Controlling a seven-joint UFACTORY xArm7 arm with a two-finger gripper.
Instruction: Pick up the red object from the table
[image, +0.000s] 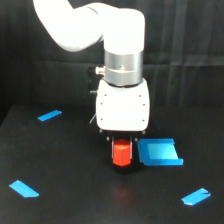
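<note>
The red object (121, 153), a small red-orange hexagonal block, stands upright just below the white gripper body, near the middle of the black table (75, 195). My gripper (121, 150) points straight down over it. Its dark fingers sit tight against the block's left and right sides, so it looks shut on the block. The fingers blend into the dark background and are hard to make out. The block's lower end is at or just above the table surface; I cannot tell which.
A flat blue square piece (159, 152) lies right next to the block on the exterior view's right. Blue tape strips lie at the back left (49, 115), front left (23, 188) and front right (196, 197). A black curtain is behind.
</note>
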